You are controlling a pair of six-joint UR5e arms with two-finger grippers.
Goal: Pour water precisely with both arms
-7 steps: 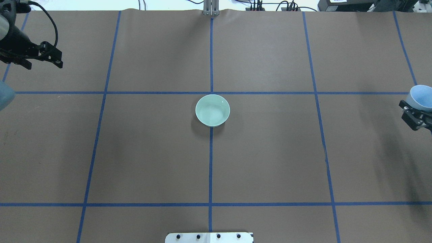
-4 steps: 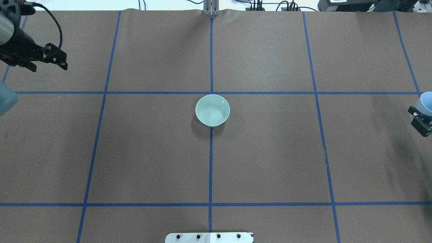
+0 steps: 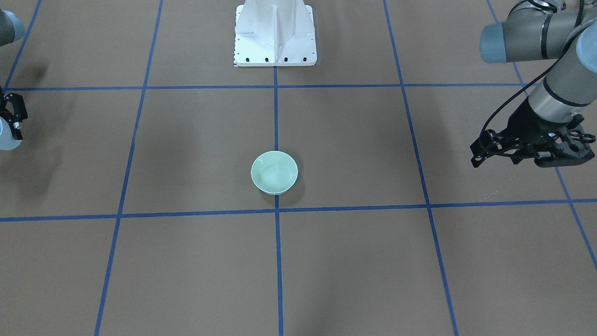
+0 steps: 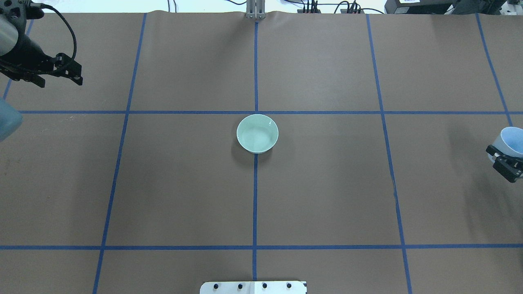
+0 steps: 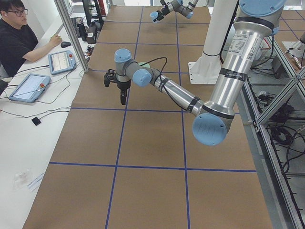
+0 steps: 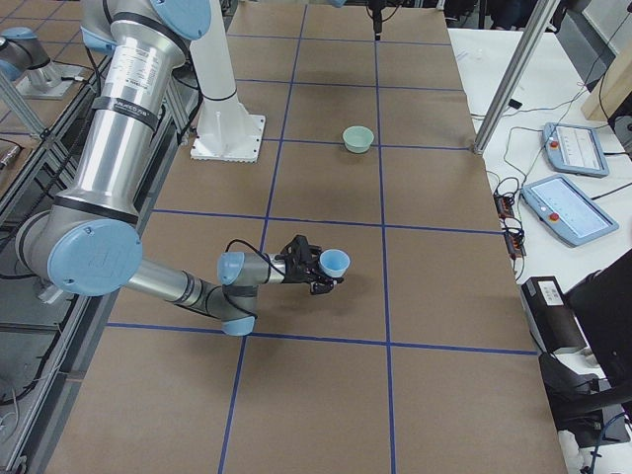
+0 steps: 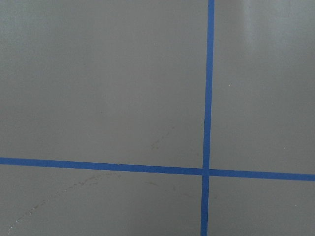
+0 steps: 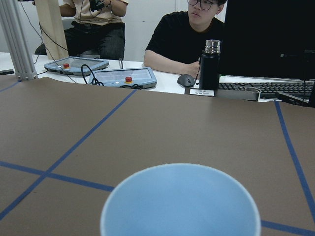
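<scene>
- The right gripper (image 4: 504, 161) is clamped on the side of a pale blue round cup (image 4: 514, 141). The cup is smooth and matt and is held upright, mouth to the ceiling. From the wrist view we see only even blue inside it, so we cannot tell whether it holds any liquid.
- The left gripper (image 4: 59, 80) has its jaws spread wide with nothing between them, above bare table.
- Further out, the grey jointed right arm (image 6: 178, 286) lies low and reaches out over its own end of the table. The grey jointed left arm (image 5: 176, 93) stretches out over the opposite end.
- Between them, well apart from both, a pale green glossy bowl (image 3: 274, 171) sits on the central blue tape line of the brown paper-covered table (image 4: 327, 183).
- The water (image 3: 272, 175) shows only as a faint ring and a few glints low in the bowl. We judge that at least some of it is there.
- No pour is under way, since the cup is level and far from the bowl.
- If more water is to go in, we would need to carry the cup level to just above the bowl's rim. We would then tip it slowly so that nothing runs down the outside. The free left gripper could steady the bowl.
</scene>
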